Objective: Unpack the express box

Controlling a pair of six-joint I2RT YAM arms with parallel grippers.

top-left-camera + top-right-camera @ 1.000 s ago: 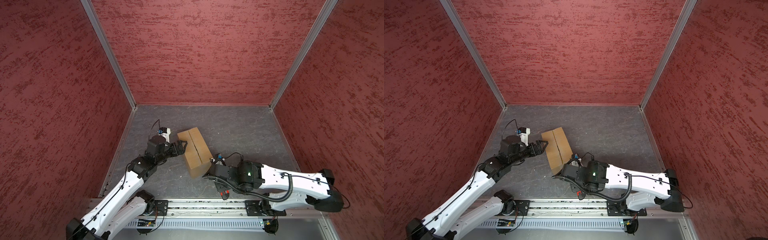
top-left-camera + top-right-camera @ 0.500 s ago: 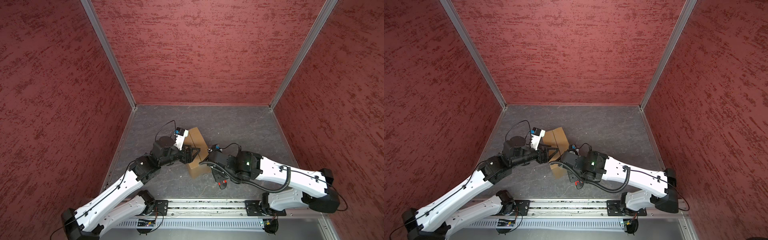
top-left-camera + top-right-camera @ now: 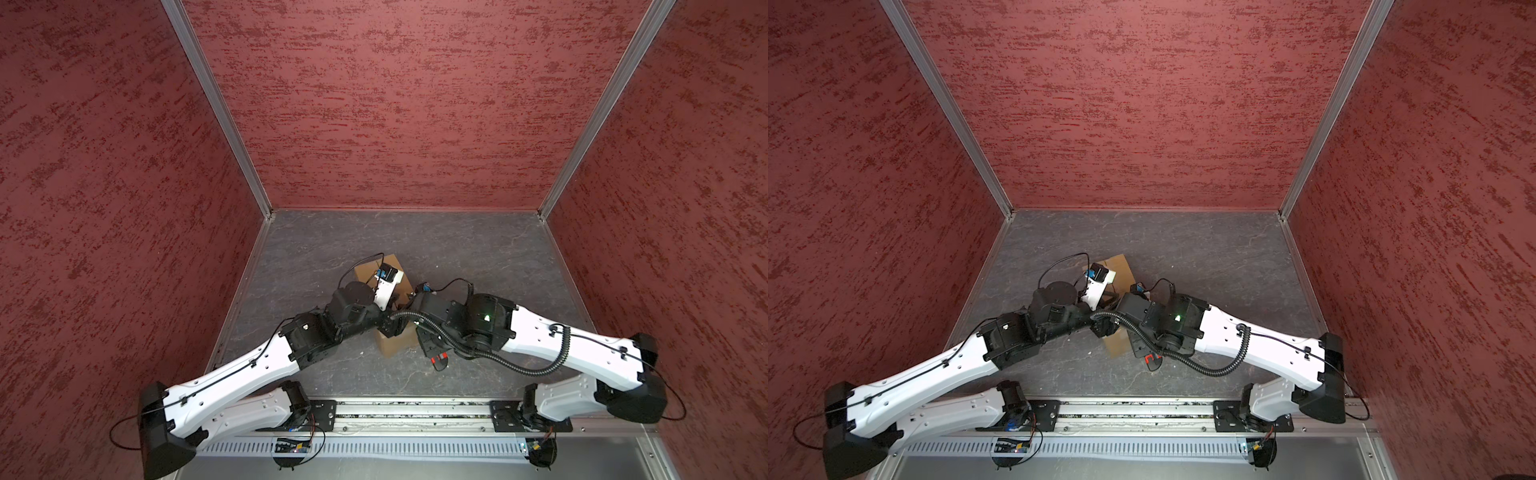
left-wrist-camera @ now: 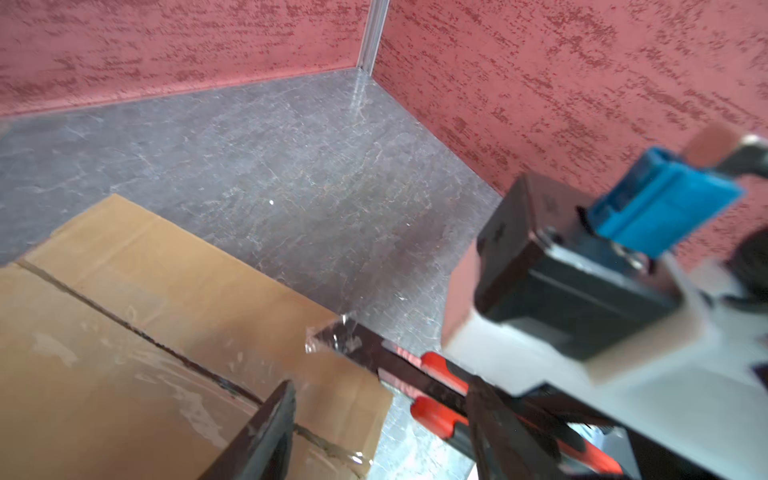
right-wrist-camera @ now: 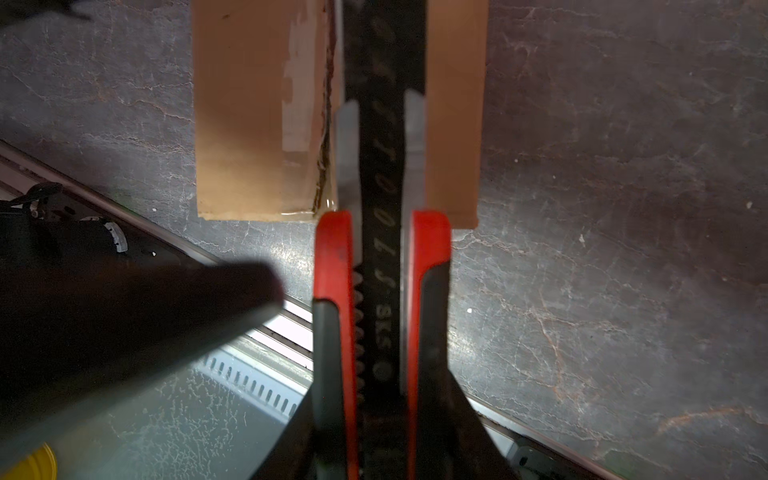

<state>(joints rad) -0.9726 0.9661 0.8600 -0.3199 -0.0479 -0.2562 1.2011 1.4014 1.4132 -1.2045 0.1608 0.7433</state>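
Note:
The express box [image 3: 390,350] [image 3: 1118,348], a plain brown carton with a taped centre seam, lies mid-floor, mostly hidden under both wrists. In the left wrist view its top [image 4: 174,316] and one end corner show. My left gripper [image 4: 380,384] [image 3: 395,328] stands open astride that corner, with one finger [image 4: 270,428] over the seam and floor showing before the far finger. My right gripper [image 5: 382,399] [image 3: 430,345] is shut on a red-and-black utility knife [image 5: 380,266] [image 4: 440,411] [image 3: 1152,359]. The knife's front lies over the box end [image 5: 249,124], just beside the seam.
Red textured walls [image 3: 395,104] close in the grey stone floor [image 3: 478,249] on three sides. A metal rail [image 3: 411,415] with both arm bases runs along the front. The two wrists nearly touch above the box. The right arm's camera mount [image 4: 582,299] sits close beside my left gripper.
My left arm swung right from the box's side to above it, and its jaws narrowed. My right arm carried the knife forward and left to the box. The box has not moved.

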